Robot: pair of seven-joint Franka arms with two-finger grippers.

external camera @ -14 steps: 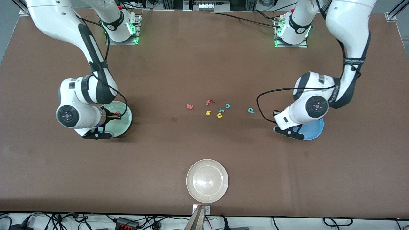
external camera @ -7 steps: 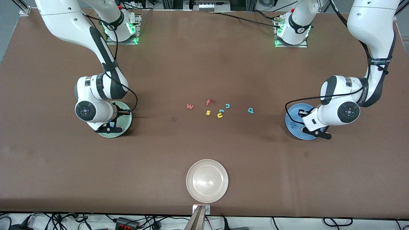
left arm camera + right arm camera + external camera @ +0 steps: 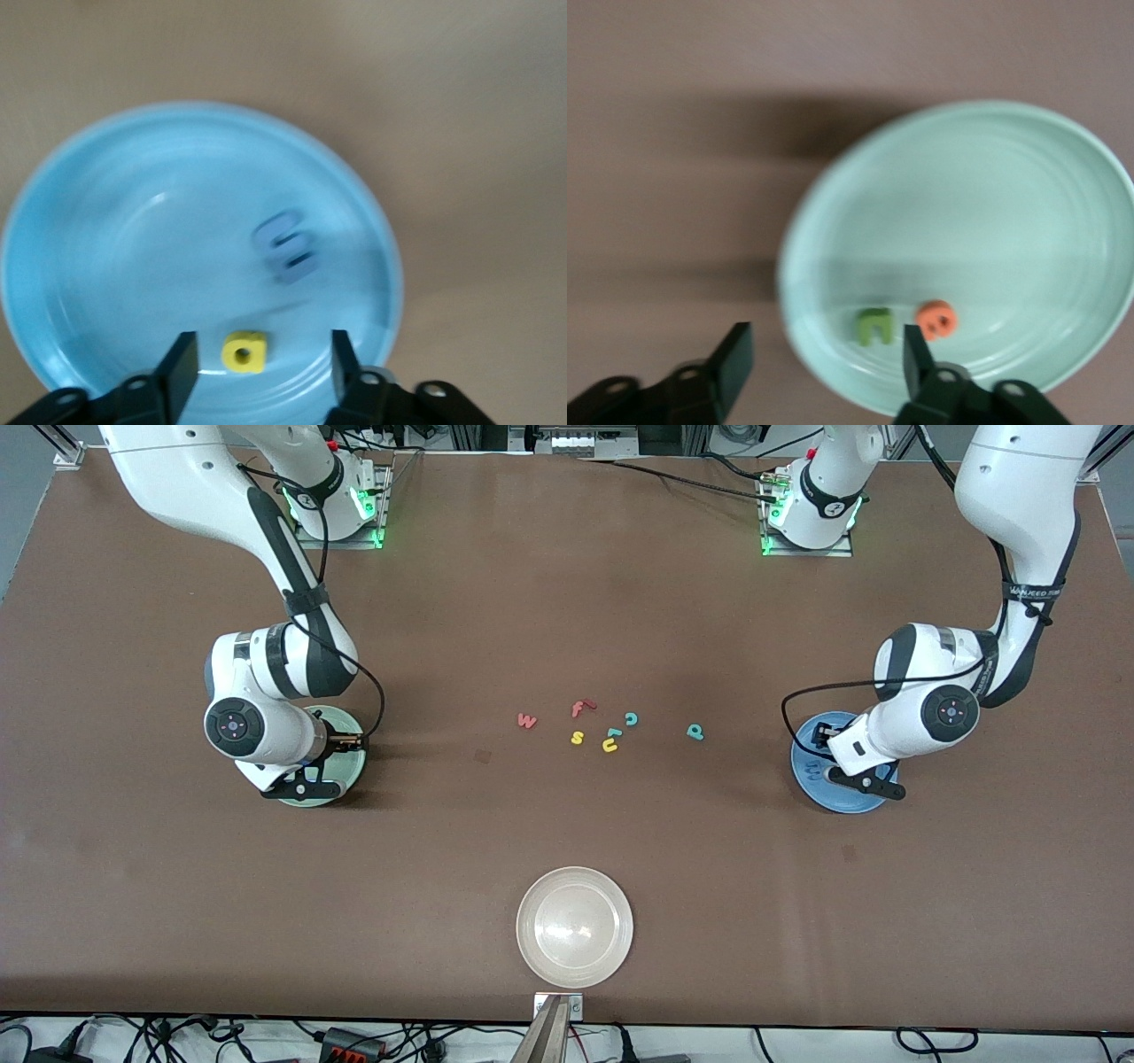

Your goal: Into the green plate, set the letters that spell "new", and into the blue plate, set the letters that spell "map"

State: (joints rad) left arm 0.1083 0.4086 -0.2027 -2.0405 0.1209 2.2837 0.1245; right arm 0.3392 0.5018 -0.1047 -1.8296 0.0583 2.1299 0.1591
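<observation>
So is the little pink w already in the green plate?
No, the pink w lies on the bare table with the other loose letters, while the green plate holds only a green n and an orange e.

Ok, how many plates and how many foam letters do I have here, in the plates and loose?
Plates: 3 (green plate, blue plate, white plate)
Letters in plates: 4 (n, e, m, a)
Loose letters on the table: 7 (w, f, s, u, l, c, p)
Total: 14
</observation>
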